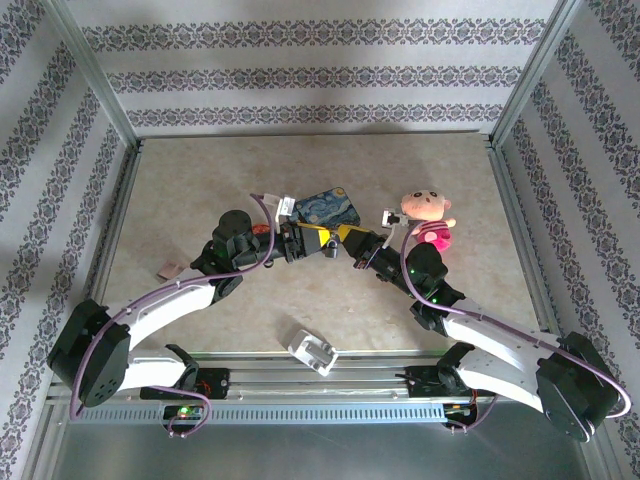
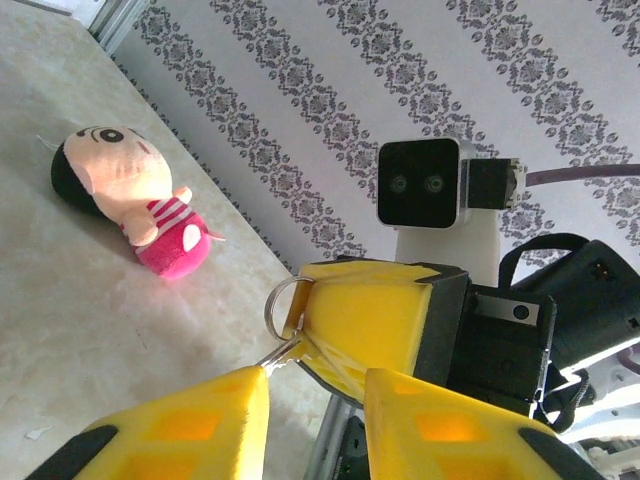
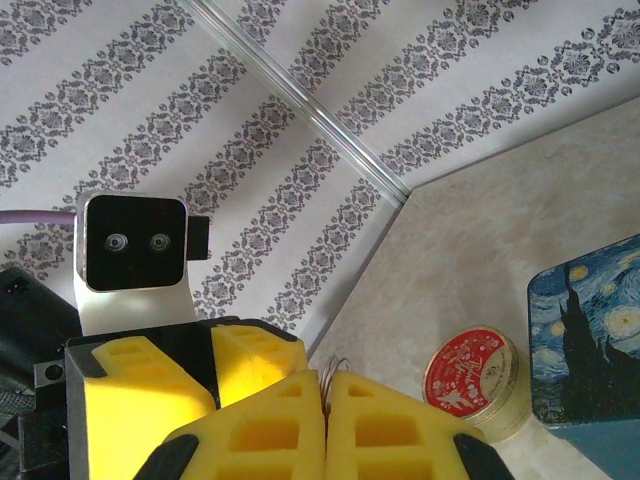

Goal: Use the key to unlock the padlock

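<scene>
Key ring sits mid-frame in the left wrist view; its silvery loop juts left from the right end effector (image 2: 312, 335), which is clamped on it; key (image 2: 278, 353), a thin sliver, slants down-left towards the left end effector (image 2: 315, 378); that one part-open, contact unclear.

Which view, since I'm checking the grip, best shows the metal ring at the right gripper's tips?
Left wrist: the metal ring sticks out clear of the right gripper's shut yellow fingers. Right wrist catches thin slivers of it at the finger seam. In top external it is too small to make out.
</scene>
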Controlling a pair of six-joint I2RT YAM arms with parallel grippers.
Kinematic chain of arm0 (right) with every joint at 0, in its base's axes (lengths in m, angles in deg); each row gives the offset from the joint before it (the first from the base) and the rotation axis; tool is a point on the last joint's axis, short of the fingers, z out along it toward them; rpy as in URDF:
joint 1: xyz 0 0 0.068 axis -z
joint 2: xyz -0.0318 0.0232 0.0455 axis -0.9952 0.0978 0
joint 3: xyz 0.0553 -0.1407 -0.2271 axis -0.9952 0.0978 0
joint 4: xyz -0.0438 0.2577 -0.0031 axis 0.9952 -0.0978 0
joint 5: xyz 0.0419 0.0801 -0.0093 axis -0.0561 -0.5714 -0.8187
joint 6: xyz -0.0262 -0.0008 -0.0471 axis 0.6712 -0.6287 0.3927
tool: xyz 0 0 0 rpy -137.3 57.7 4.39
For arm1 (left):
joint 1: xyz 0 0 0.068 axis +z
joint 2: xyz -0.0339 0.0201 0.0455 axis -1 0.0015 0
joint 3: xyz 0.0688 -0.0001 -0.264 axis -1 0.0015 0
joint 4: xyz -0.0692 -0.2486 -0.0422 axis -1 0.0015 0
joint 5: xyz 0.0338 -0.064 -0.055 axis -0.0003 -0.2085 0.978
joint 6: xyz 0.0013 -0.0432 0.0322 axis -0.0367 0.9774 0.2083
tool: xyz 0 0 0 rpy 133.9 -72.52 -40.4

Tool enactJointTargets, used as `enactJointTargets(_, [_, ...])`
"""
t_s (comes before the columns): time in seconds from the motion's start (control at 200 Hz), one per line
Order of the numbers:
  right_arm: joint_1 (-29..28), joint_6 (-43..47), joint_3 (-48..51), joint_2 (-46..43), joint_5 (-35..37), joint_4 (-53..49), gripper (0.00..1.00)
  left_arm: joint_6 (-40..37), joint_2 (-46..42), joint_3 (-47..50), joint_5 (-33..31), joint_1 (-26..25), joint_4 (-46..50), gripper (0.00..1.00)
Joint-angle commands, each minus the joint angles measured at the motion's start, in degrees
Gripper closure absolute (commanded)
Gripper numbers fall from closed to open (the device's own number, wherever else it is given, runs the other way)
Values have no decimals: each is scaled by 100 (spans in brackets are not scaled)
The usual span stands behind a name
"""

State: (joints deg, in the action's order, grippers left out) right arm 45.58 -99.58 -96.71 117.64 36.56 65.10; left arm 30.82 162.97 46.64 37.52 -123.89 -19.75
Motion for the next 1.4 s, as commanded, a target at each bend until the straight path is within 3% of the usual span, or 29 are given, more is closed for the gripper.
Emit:
enactJointTargets(0.0, [-69,-46,-261,26,-26,277,100,137,110,29,165,75,-508,70])
enactJointTargets(0.425, [-92,-82,-327,144,-78,286,100,355,391,63,217,119,-905,69])
enactJointTargets(0.55, [-107,-89,-350,144,-103,286,100,432,494,81,222,118,-1043,65])
enactJointTargets(0.725, [-110,-85,-354,113,-98,291,100,548,604,129,193,141,-1179,52])
enactJointTargets(0.945, [-110,-40,-290,-12,4,255,100,656,409,304,178,322,-1128,53])
enactJointTargets(1.209, [-127,-47,-330,5,-32,216,100,247,-15,314,-129,373,-312,52])
enactJointTargets(1.399, [-175,-60,-451,203,-119,225,100,525,294,187,190,371,-909,54])
